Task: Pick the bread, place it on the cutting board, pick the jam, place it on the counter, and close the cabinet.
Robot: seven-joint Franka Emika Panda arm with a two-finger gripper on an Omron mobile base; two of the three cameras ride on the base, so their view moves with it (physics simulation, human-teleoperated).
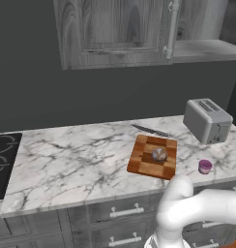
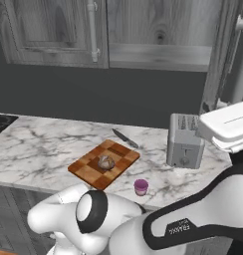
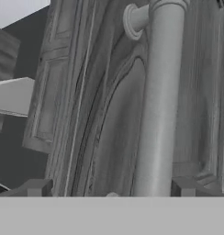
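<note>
Dark finger tips [image 3: 109, 190] stand apart astride my grey wood cabinet's [image 1: 115, 29] pale bar handle [image 3: 159, 101]; roll [image 1: 159, 154] boarded, jam [image 1: 205, 166] near counter's [image 1: 66, 160] front edge, door left.

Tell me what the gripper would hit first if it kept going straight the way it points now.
Most likely the cabinet door's bar handle: in the hand view it runs right between the gripper fingertips, with the panelled cabinet door just behind. How near it is cannot be judged.
</note>
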